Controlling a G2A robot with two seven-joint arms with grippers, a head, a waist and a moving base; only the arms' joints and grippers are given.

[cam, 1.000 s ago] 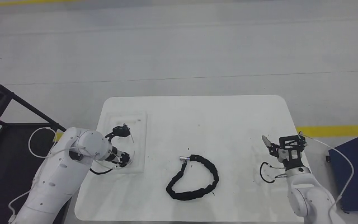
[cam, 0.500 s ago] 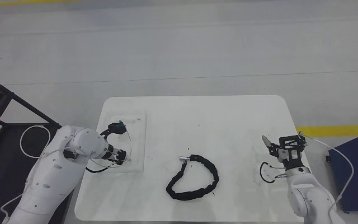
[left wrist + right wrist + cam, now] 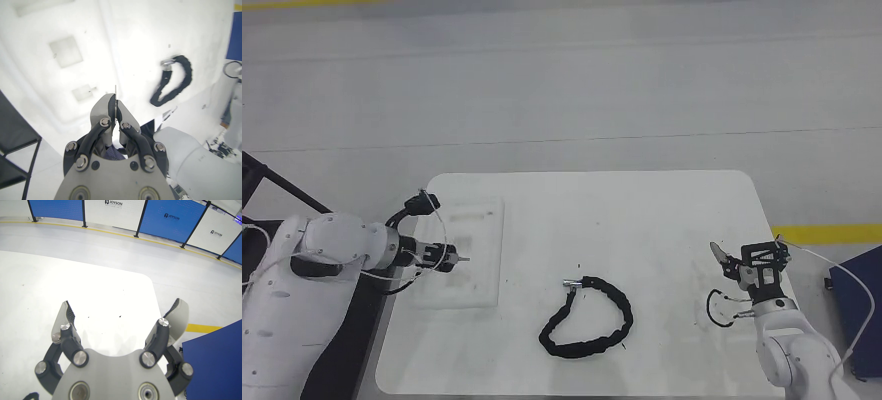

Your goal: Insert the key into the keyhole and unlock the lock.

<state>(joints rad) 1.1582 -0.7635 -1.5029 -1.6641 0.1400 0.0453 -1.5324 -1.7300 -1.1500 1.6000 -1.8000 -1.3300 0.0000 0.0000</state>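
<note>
Left gripper (image 3: 115,100) is pinched shut on the key (image 3: 115,91), blade poking out front so it can go straight in, but the chain lock (image 3: 587,318) lies well apart, mid bench (image 3: 682,230), and the right gripper (image 3: 122,308) hangs wide open, empty.

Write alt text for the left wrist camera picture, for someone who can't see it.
The left gripper is shut on a thin flat silver key, edge-on, over a white tray with square recesses. Beyond it, a black sleeved chain lock with a silver end lies looped on the white table.
</note>
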